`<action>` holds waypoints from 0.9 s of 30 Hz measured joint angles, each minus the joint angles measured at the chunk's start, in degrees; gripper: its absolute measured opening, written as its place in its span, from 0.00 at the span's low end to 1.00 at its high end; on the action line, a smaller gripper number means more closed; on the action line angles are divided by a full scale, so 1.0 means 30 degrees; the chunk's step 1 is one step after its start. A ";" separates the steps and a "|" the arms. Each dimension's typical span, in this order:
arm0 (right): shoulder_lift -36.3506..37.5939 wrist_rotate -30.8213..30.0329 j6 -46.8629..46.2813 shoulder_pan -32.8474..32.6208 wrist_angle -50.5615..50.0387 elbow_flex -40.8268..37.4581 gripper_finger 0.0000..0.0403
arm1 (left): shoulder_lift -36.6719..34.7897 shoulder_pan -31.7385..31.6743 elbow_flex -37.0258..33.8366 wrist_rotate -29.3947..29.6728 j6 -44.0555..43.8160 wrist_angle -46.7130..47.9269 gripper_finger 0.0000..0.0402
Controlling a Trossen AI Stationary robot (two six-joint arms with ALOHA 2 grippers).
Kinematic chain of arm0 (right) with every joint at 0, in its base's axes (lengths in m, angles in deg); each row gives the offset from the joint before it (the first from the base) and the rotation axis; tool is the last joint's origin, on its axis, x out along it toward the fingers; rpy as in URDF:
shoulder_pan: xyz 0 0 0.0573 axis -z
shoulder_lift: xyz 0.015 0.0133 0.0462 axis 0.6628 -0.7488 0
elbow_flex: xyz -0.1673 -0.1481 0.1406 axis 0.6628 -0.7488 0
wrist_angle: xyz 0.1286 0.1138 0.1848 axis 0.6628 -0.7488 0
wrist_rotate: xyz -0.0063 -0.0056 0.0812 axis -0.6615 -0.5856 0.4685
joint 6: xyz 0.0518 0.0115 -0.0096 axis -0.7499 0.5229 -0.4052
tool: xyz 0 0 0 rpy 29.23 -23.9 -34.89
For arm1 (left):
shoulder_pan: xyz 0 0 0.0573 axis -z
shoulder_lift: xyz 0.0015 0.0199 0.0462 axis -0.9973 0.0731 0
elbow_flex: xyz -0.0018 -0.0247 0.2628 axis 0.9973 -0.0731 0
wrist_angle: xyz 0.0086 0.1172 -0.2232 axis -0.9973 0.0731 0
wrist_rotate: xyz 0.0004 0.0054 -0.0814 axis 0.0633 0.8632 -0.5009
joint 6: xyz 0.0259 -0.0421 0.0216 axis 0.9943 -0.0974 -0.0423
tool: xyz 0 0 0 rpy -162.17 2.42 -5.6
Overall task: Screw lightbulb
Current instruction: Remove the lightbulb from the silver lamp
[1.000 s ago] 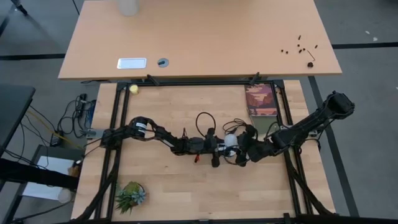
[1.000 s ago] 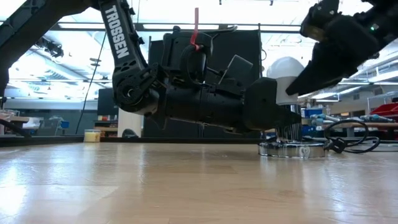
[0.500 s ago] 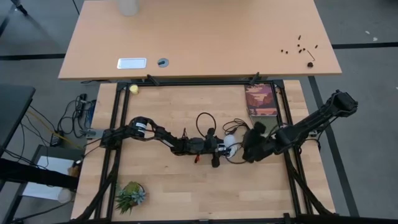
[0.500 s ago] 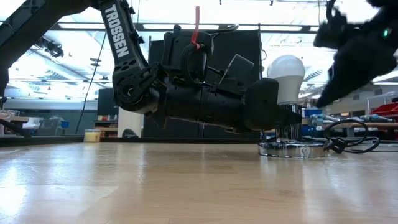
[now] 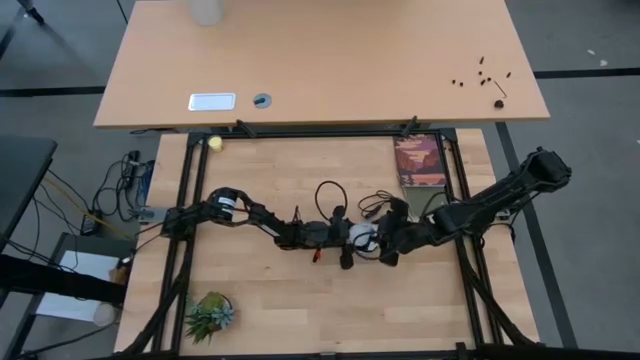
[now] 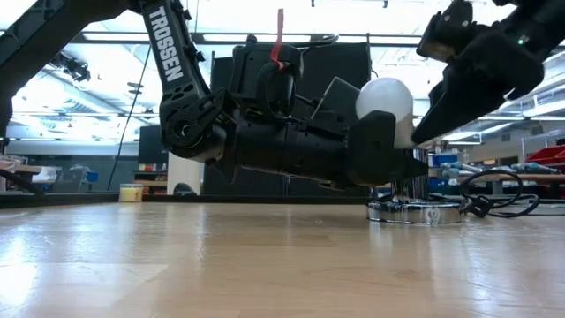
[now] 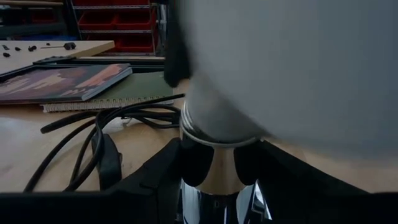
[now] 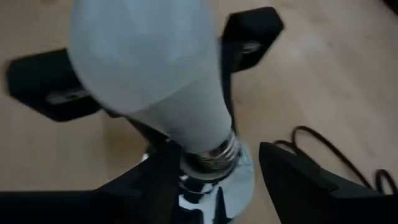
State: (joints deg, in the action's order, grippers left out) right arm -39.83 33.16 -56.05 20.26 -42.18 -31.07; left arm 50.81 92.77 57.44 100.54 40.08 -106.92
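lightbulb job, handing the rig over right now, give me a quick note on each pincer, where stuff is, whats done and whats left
Left pincer: low at the table's middle, its fingers around the silvery socket, steadying it.
Right pincer: at the lightbulb from the right; its fingers flank the bulb, and contact cannot be told.
Lightbulb: tilted over the socket, screw base at the socket's mouth, black cord trailing away behind.
Done: bulb is at the socket's mouth.
Left: straighten the bulb and screw it in, then release.
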 joint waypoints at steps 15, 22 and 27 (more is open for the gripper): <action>-0.0024 0.0627 0.1895 0.1414 0.2212 -0.0015 0.57 | 0.0015 0.0004 0.0000 0.0068 0.0024 -0.0108 0.47; -0.0753 0.1165 0.1315 0.2726 0.3052 -0.0003 0.57 | 0.0015 0.0007 -0.0057 0.0377 -0.0149 -0.0404 0.47; -0.2519 0.1053 0.1016 0.2774 0.4208 0.0051 0.57 | 0.0015 0.0047 -0.0062 0.1461 -0.0056 -0.0409 0.47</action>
State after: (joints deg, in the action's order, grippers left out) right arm -47.38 36.32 -53.01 28.59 -29.56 -30.91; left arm 50.86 92.91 57.26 104.92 39.91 -108.15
